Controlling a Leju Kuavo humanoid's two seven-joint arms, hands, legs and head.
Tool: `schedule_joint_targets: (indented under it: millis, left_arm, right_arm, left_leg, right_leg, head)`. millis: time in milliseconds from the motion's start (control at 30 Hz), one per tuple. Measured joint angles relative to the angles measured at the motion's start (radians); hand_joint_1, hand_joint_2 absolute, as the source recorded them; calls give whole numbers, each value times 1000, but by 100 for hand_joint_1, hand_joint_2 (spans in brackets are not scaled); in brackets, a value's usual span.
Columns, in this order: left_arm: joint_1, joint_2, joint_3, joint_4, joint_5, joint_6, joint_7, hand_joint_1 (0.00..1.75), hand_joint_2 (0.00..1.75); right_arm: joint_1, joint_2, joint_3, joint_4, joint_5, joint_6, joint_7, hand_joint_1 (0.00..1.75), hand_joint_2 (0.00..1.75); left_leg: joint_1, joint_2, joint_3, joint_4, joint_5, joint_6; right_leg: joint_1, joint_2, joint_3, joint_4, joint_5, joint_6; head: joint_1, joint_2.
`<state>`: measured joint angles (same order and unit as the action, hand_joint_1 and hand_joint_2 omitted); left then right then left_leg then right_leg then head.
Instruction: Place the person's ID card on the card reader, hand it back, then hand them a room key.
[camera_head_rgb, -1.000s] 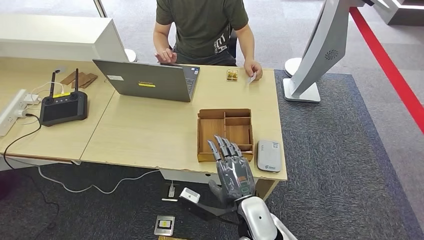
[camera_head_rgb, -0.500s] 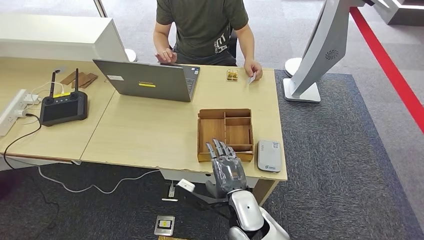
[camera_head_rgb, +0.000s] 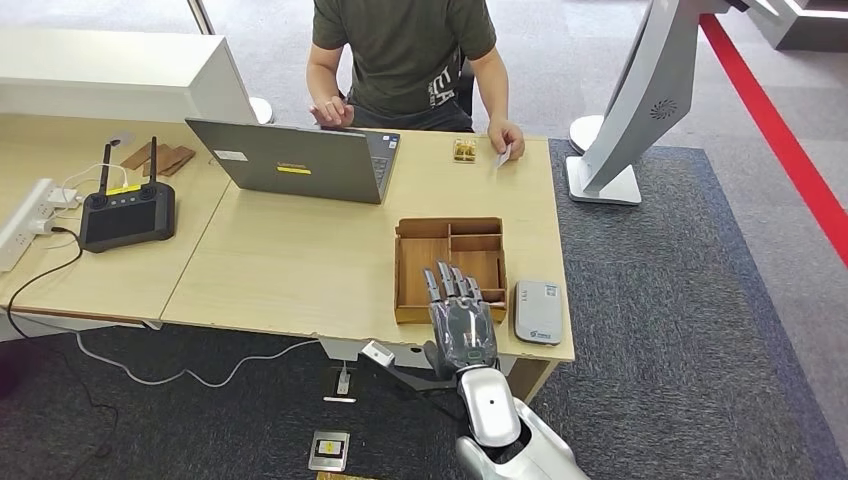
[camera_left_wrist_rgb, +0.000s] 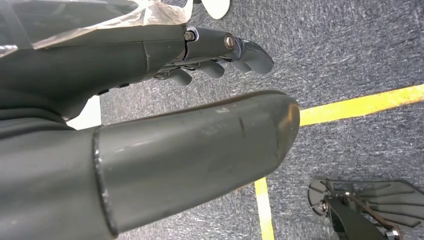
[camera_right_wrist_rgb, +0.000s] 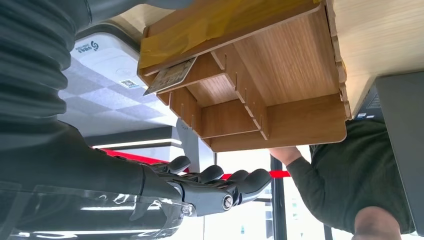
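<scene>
Wood desk (camera_head_rgb: 300, 270), grey carpet (camera_head_rgb: 680, 320) w/ red stripe (camera_head_rgb: 790, 150).

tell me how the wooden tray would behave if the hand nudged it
The wooden tray looks like thin slotted panels, so probably light and stiff. Sitting flat and low on the smooth table, it would likely slide rather than tip. The card reader beside it might get bumped.

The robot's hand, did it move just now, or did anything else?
The right hand first slid back and left toward the table's near edge, then reached forward again over the wooden tray, open and empty. The card reader, laptop and the person's card stayed put.
</scene>
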<state>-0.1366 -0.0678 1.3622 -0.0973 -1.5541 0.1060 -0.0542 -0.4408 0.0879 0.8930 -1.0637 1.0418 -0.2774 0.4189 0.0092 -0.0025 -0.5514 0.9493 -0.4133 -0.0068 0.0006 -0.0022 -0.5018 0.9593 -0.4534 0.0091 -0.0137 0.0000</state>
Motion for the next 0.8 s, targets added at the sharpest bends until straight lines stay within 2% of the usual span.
schedule_joint_targets:
  millis: [333, 567, 800]
  left_arm:
    - [0, 0, 0, 1, 0, 0, 1, 0, 0]
    - [0, 0, 0, 4, 0, 3, 6, 0, 0]
    - [0, 0, 3, 8, 0, 18, 5, 0, 0]
  right_arm:
    - [-17, 12, 0, 54, 12, 1, 13, 0, 175]
    - [-74, 28, 3, 141, 54, 3, 38, 0, 175]
    - [-129, 48, 5, 244, 33, -56, 61, 0, 175]
  left_leg:
    - [0, 0, 0, 0, 0, 0]
    - [0, 0, 0, 0, 0, 0]
    - [0, 0, 0, 0, 0, 0]
  right_leg:
    - [0, 0, 0, 0, 0, 0]
    - [0, 0, 0, 0, 0, 0]
    - [0, 0, 0, 0, 0, 0]
  head:
    - [0, 0]
    - [0, 0]
    - [0, 0]
